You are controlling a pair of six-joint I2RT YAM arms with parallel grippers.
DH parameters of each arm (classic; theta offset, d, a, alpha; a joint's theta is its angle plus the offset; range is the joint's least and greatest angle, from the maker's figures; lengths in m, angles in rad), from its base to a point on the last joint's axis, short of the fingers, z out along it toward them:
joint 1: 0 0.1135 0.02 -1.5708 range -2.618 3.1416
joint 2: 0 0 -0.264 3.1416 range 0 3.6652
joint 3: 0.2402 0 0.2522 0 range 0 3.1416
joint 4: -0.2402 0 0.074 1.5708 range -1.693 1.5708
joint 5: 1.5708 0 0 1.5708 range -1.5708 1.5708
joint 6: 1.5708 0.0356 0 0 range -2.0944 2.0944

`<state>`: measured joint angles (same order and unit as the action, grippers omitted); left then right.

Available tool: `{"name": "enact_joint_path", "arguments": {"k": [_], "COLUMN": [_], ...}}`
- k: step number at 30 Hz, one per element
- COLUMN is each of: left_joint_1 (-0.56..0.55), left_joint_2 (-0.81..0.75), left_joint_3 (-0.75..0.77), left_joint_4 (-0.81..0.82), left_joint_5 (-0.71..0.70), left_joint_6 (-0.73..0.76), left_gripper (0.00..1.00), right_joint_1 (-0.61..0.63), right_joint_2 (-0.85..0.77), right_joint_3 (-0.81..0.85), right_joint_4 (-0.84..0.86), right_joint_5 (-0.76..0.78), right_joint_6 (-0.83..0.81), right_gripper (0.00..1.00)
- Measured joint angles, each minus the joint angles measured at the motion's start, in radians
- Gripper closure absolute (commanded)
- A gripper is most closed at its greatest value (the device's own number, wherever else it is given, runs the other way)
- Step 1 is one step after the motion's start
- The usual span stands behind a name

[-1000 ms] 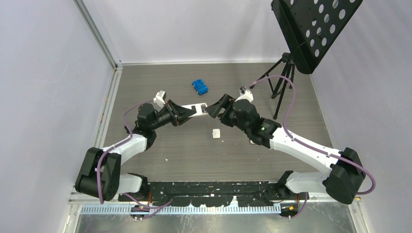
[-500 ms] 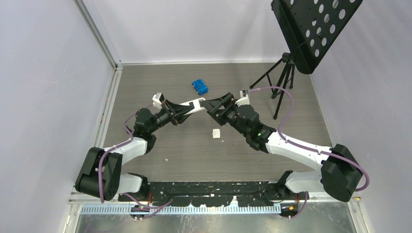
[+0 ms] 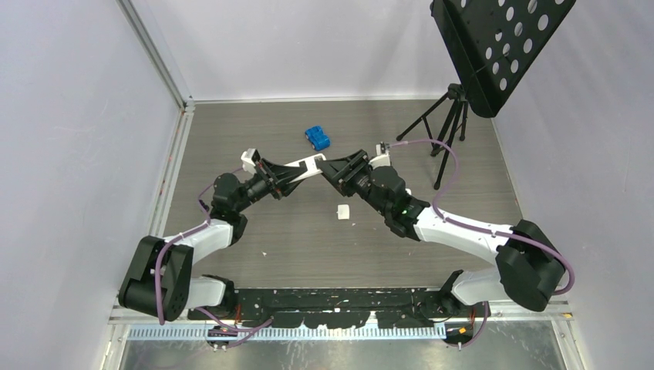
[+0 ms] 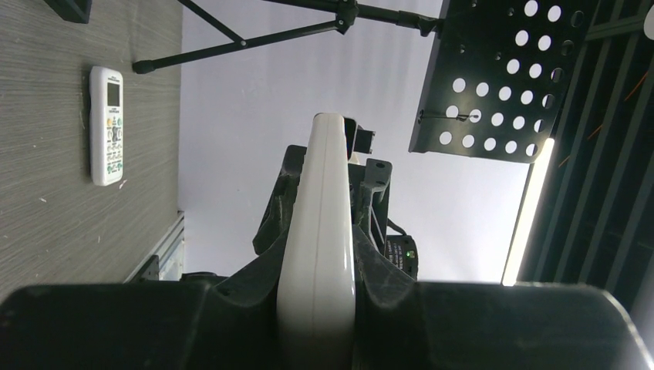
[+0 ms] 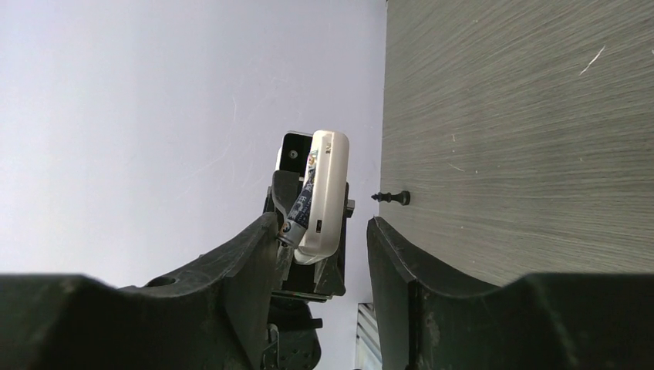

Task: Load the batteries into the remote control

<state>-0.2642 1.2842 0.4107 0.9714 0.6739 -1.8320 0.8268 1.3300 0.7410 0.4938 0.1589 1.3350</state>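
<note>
Left gripper [image 3: 297, 171]: it was clamped on one end of the slim white rounded plastic remote control [image 4: 316, 216], holding it off the grey wood-grain table [image 3: 231, 131] and pointing right.
Blue toy car [image 3: 317, 138]: a small plastic piece on the table, just beyond the remote.
Battery [image 5: 302, 202]: a thin dark cylinder with a metal end, lying lengthwise against the remote's free end.
Right gripper [image 5: 322, 223]: its jaws were parted astride that free end, one finger [image 5: 251, 250] against the battery and the other clear of the remote.
Tripod [image 3: 447, 123]: black, standing far right.

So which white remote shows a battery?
The slim white remote clamped in the left gripper, dark battery along its side; the buttoned white one lies on the table.
</note>
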Motion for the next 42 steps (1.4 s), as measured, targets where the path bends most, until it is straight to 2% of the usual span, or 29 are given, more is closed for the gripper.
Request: {"name": "enact_joint_path", "arguments": {"k": [12,19,25,30,32,35,38,40,42], "left_joint_1": [0.0,0.001,0.003,0.006,0.006,0.006,0.005,0.004,0.004], "left_joint_2": [0.0,-0.006,-0.013,-0.019,-0.024,-0.029,-0.047,-0.058,-0.066], "left_joint_3": [-0.008,-0.01,-0.01,-0.01,-0.01,-0.01,-0.008,-0.004,0.004], "left_joint_4": [0.004,0.004,0.002,0.002,-0.004,-0.013,-0.054,-0.089,-0.133], "left_joint_5": [0.0,0.0,-0.002,-0.011,-0.012,-0.015,-0.004,0.005,0.011], "left_joint_6": [-0.002,-0.002,-0.002,0.006,0.014,0.039,0.096,0.148,0.201], "left_gripper": [1.0,1.0,1.0,1.0,1.0,1.0,1.0,1.0,1.0], "right_joint_1": [0.0,0.0,-0.003,-0.006,-0.008,-0.01,-0.017,-0.026,-0.035], "right_joint_2": [0.025,0.026,0.038,0.045,0.045,0.045,0.045,0.044,0.042], "right_joint_3": [0.002,0.007,0.021,0.037,0.037,0.037,0.028,0.017,0.012], "right_joint_4": [0.031,0.028,0.015,-0.004,-0.004,-0.005,-0.009,-0.01,-0.01], "right_joint_5": [-0.004,-0.004,-0.004,-0.011,-0.013,-0.022,-0.027,-0.041,-0.064], "right_joint_6": [0.024,0.034,0.035,0.069,0.072,0.074,0.042,0.007,-0.03], "right_gripper": [0.64,0.66,0.82,0.85,0.79,0.51,0.31,0.24,0.21]}}
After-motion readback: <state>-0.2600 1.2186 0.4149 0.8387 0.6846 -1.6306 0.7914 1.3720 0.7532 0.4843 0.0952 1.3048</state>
